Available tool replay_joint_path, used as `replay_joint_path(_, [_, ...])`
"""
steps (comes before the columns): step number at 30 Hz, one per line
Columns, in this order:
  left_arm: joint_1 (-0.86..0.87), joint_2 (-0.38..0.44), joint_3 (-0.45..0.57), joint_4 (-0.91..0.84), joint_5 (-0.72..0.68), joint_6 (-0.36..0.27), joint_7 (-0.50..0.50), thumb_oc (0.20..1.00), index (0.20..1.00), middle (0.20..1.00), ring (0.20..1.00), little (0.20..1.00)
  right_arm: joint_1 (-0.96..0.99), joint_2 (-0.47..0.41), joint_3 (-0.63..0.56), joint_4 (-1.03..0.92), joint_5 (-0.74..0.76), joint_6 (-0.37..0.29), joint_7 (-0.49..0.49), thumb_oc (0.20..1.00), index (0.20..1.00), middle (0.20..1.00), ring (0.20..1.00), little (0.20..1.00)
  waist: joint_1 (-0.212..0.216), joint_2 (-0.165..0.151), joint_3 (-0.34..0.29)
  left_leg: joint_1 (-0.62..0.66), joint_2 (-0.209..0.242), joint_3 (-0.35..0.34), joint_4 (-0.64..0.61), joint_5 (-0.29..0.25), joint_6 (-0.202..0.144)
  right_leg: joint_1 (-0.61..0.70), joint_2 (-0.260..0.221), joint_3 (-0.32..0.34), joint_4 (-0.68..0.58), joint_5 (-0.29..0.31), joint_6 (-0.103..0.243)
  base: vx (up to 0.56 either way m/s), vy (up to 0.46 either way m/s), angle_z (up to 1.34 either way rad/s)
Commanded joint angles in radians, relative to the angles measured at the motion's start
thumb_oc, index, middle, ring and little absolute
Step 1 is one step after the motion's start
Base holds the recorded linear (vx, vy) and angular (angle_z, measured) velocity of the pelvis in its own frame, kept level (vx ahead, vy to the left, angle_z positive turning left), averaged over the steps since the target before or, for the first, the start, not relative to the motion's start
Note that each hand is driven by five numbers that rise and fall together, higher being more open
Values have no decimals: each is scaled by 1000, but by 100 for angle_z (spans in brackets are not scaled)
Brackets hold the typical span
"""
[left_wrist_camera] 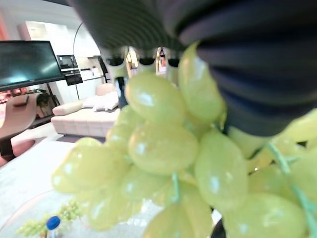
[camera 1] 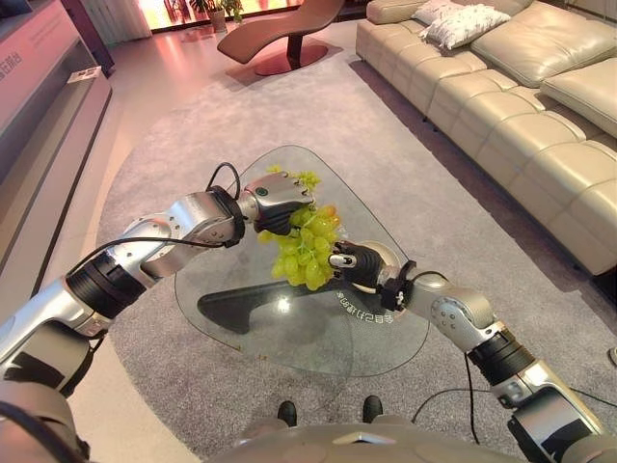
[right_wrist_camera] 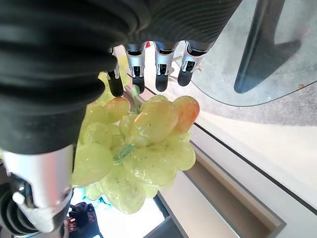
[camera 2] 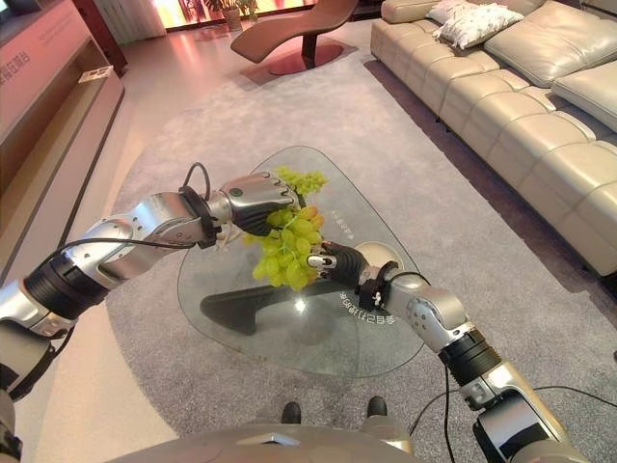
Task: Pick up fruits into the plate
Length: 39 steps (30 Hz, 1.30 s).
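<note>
A large bunch of green grapes (camera 1: pixel 304 253) hangs above the glass table (camera 1: pixel 289 328), with my left hand (camera 1: pixel 278 201) shut on its top. Seen from the left wrist, the grapes (left_wrist_camera: pixel 163 148) sit close under the palm. My right hand (camera 1: pixel 354 263) is at the bunch's lower right side, its fingers (right_wrist_camera: pixel 162 69) straight and reaching towards the grapes (right_wrist_camera: pixel 138 148); I cannot tell whether they touch. A second, smaller bunch (camera 1: pixel 301 179) lies at the table's far edge. A pale round dish (camera 2: pixel 388 253), likely the plate, is partly hidden behind the right hand.
The table is a rounded triangle of glass on a dark base (camera 1: pixel 251 304), standing on a grey round rug (camera 1: pixel 193 135). A beige sofa (camera 1: pixel 521 106) runs along the right. A brown lounge chair (camera 1: pixel 280 34) stands at the back, and a low cabinet (camera 1: pixel 48 106) on the left.
</note>
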Motion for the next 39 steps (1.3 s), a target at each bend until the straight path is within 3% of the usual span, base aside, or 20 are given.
replay_joint_path(1, [-108,-26,-2,-16,-6,-22,13,200,200,200,200,200,-39,22,-3,-69,68,-30,4,1000,1000,1000,1000,1000,14,-35,-31,42,-72,66,19,-148,41,69,-6,-50,13,-123,38,0,0,0])
replay_joint_path(22, [-127,-60,-57,4,43,-26,3,200,200,200,200,200,-42,87,77,-98,298,70,58,1000,1000,1000,1000,1000,25,-38,-27,45,-71,60,17,-150,41,75,-5,-58,11,-125,39,0,0,0])
replay_joint_path(33, [-139,-97,-76,19,62,-21,4,200,200,200,200,200,-50,133,126,-105,326,76,67,1000,1000,1000,1000,1000,33,-41,-27,44,-71,55,17,-148,40,76,-3,-59,9,-126,38,0,0,0])
replay_joint_path(34, [-140,-102,-79,27,64,-22,6,200,200,200,200,200,-52,141,128,-105,329,70,52,457,457,457,457,457,33,-41,-27,44,-72,53,16,-148,40,76,-2,-58,9,-127,38,0,0,0])
replay_joint_path(35, [-139,-103,-78,27,65,-21,4,200,200,200,200,200,-51,144,128,-103,328,67,48,200,200,200,200,200,33,-41,-27,43,-72,53,17,-148,40,76,-2,-57,9,-126,38,0,0,0])
replay_joint_path(39, [-135,-112,-80,42,76,-22,8,200,200,200,200,200,-50,150,129,-95,323,64,47,200,200,200,200,200,32,-41,-27,43,-71,54,16,-148,40,75,-2,-55,8,-126,39,0,0,0])
